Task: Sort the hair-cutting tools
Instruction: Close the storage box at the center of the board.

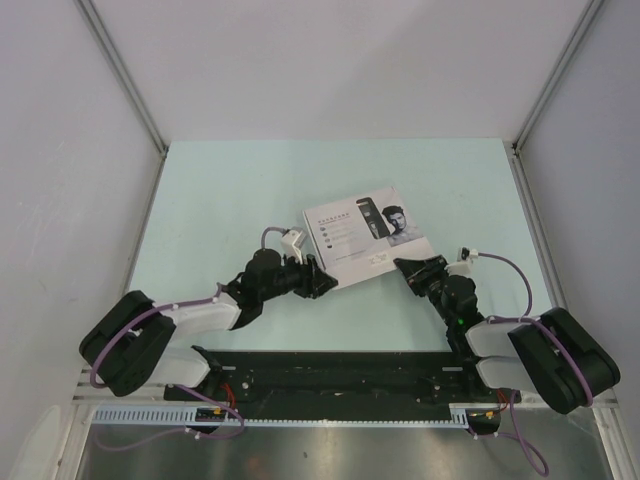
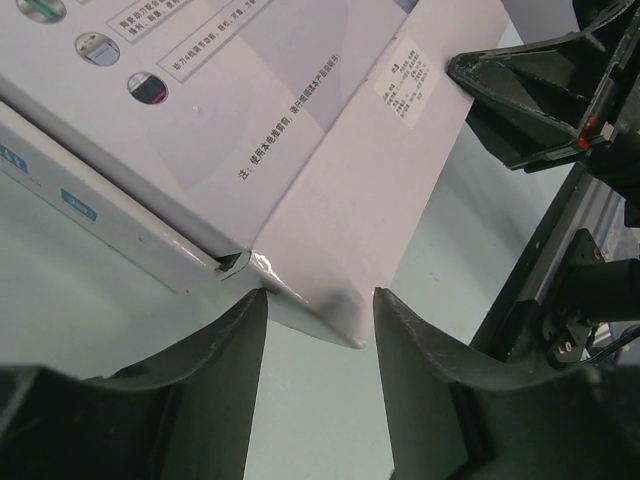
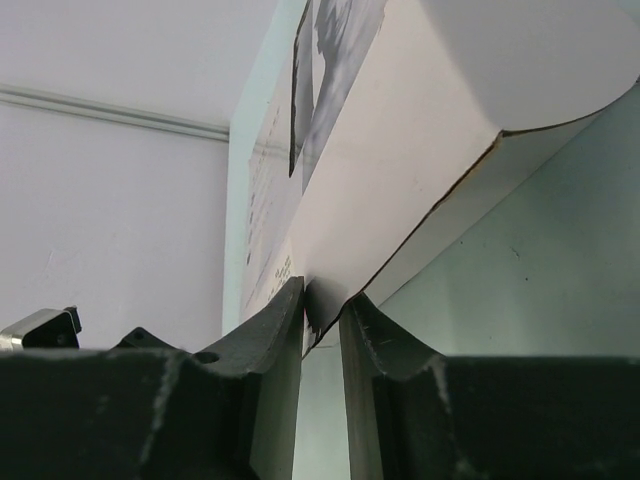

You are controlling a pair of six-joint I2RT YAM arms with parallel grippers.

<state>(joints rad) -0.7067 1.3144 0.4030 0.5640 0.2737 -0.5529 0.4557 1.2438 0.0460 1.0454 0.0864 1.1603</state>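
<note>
The hair-cutting tools are hidden; only a printed clipper shows on the lid of the flat white box [image 1: 365,235] at mid-table. My left gripper [image 1: 322,283] is at the box's near left corner. In the left wrist view its fingers stand open [image 2: 320,294] astride that corner of the box [image 2: 330,150], with a gap on the right side. My right gripper [image 1: 405,266] is on the box's near edge, just right of the middle. There its fingers [image 3: 325,290] are pinched on the edge of the box [image 3: 400,170], which tilts up from the table.
The pale green table [image 1: 220,200] is walled by white panels with aluminium posts [image 1: 130,80] at the back corners. A black rail [image 1: 330,370] and the arm bases run along the near edge. Purple cables [image 1: 500,262] loop off both wrists.
</note>
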